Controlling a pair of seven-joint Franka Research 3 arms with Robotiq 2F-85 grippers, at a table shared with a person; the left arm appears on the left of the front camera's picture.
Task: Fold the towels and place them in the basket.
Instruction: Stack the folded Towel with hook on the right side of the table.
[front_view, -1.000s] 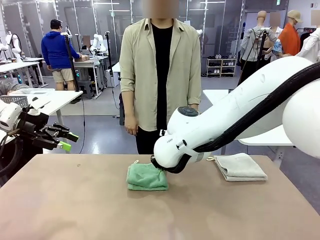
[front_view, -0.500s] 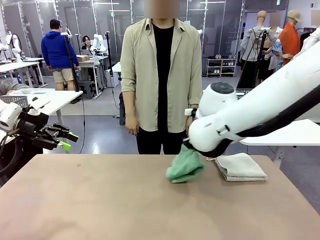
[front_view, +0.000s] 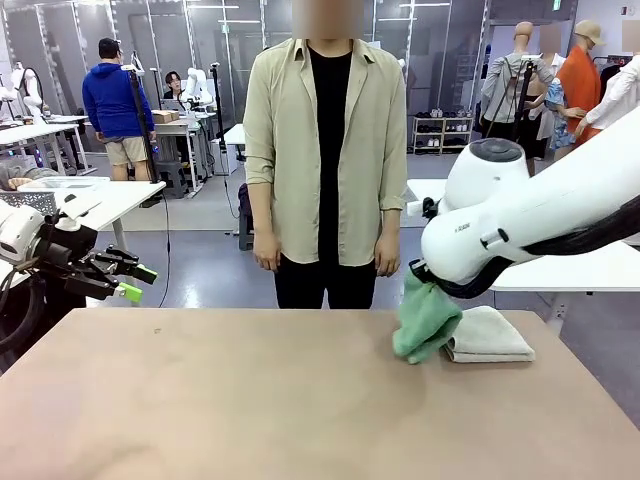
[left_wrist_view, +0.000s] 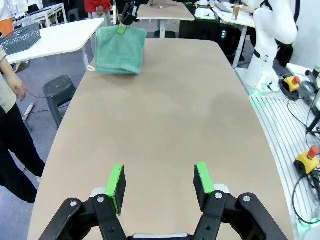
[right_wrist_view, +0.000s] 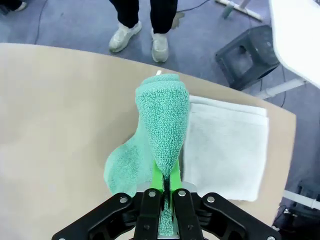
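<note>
Green towel (front_view: 425, 322) hangs bunched from the right gripper (right_wrist_view: 166, 186), pinched tight between the two green pads, the folded cloth draping down from the grip. From the front its lower end looks to touch or just clear the desk (front_view: 250, 410) near the far right corner. In the right wrist view the towel rises from the closed fingers as a thick roll of terry, with a looser lobe sagging to one side.

Just beside it, toward the desk's right edge, lies the off-white towel (front_view: 488, 335), folded flat into a neat rectangle (a small loop shows at one corner in the left wrist view). The green one overlaps its near edge or hangs right against it; which, I cannot tell.

Right arm reaches in from the right side, its white wrist above the two towels.

Left gripper (left_wrist_view: 159, 182) is well apart, held off the desk's left edge, jaws standing wide with nothing between the green pads.

A person (front_view: 325, 150) stands at the far edge, middle of the desk, both arms hanging down, hands clear of the surface.
</note>
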